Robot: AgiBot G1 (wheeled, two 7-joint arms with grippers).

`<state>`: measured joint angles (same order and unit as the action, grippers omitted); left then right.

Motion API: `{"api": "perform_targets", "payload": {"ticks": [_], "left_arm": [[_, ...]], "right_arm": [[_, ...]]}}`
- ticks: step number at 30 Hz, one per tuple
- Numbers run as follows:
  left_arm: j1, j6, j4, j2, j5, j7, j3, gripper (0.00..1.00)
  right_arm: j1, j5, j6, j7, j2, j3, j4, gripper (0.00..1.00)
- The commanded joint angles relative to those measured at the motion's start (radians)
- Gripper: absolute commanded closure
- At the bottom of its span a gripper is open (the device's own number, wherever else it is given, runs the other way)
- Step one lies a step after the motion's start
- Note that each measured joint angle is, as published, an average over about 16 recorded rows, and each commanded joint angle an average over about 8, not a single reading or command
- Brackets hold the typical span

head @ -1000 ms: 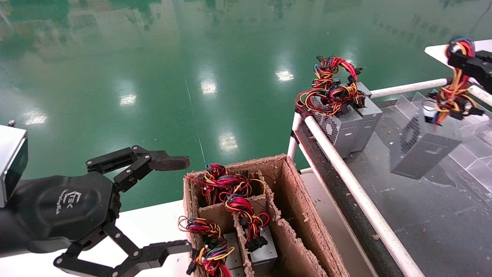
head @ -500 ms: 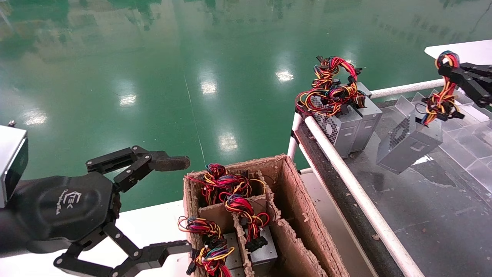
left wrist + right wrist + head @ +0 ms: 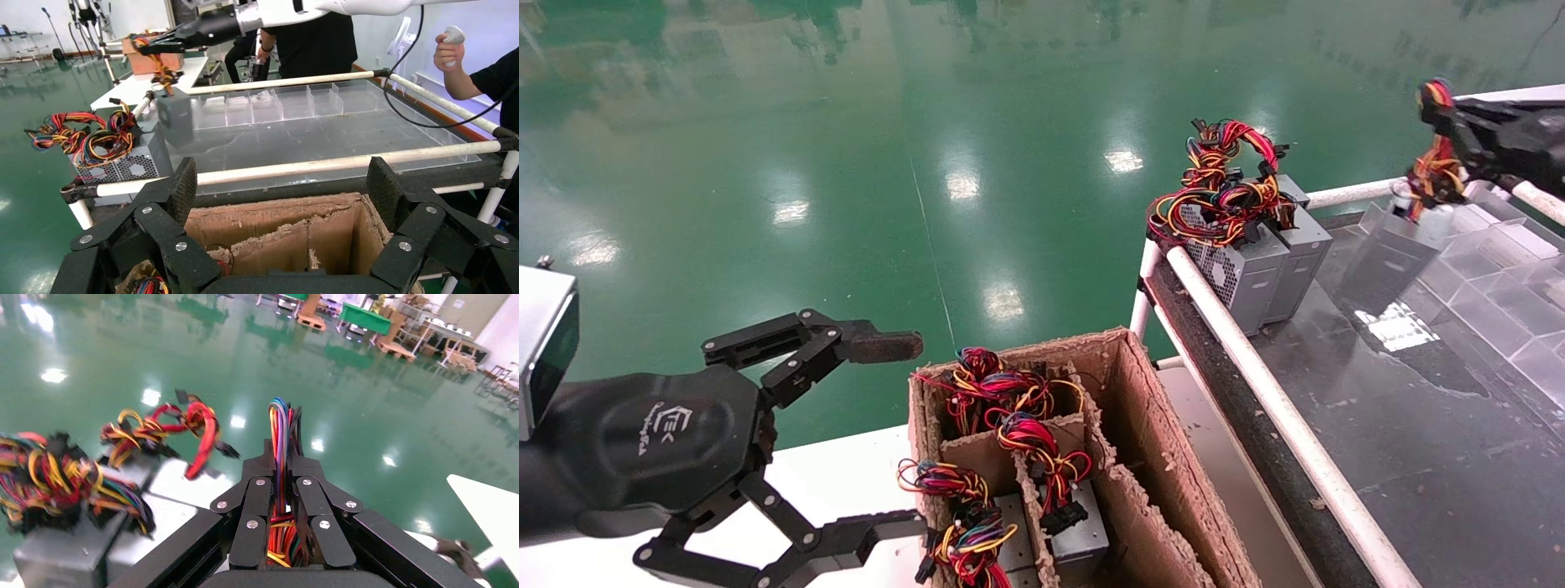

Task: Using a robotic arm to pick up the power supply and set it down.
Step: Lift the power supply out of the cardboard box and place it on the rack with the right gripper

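Note:
My right gripper [image 3: 1441, 122] is at the far right, above the dark table, shut on the wire bundle [image 3: 280, 419] of the power supply [image 3: 1392, 255]. The small grey box hangs upright from its red, yellow and orange wires, low over the table beside the clear dividers; I cannot tell whether it touches the surface. In the left wrist view the same gripper [image 3: 160, 44] holds the box [image 3: 175, 115] just beyond two other supplies. The right wrist view hides the box itself. My left gripper [image 3: 907, 437] is parked open at the lower left, beside the cardboard box.
Two like grey supplies [image 3: 1271, 261] with wire bundles stand at the table's far left corner. A white pipe rail [image 3: 1254, 367] edges the table. The torn cardboard box [image 3: 1140, 425] holds more supplies. Clear dividers [image 3: 1500, 278] line the table's right side. A person [image 3: 483, 79] stands behind it.
The right gripper has carried the power supply farther back along the table. The box has swung from tilted to upright. The left arm has not moved.

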<state>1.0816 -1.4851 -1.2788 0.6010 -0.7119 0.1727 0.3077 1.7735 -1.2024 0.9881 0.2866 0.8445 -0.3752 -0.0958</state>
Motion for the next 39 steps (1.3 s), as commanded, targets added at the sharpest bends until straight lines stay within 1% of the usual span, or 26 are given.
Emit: {"api": "perform_targets", "payload": {"ticks": [1,10,17,23,31,39], "left_arm": [[0.0,0.0,0.0,0.0,0.0,0.0,0.0,0.0],[0.0,0.0,0.0,0.0,0.0,0.0,0.0,0.0],[0.0,0.0,0.0,0.0,0.001,0.0,0.001,0.0],[0.0,0.0,0.0,0.0,0.001,0.0,0.001,0.0],[0.0,0.001,0.0,-0.001,0.001,-0.001,0.001,0.0],[0.0,0.001,0.0,-0.001,0.001,-0.001,0.002,0.0]], "right_arm": [[0.018,-0.009,-0.02,-0.003,0.025,-0.006,0.018,1.0],[0.051,-0.047,-0.074,0.008,0.081,-0.032,0.063,1.0],[0.06,-0.07,-0.114,0.027,0.1,-0.048,0.079,1.0],[0.064,-0.08,-0.113,0.037,0.085,-0.054,0.086,1.0],[0.076,-0.088,-0.08,0.042,0.06,-0.06,0.088,1.0],[0.081,-0.093,-0.1,0.041,0.087,-0.064,0.091,1.0]]}}
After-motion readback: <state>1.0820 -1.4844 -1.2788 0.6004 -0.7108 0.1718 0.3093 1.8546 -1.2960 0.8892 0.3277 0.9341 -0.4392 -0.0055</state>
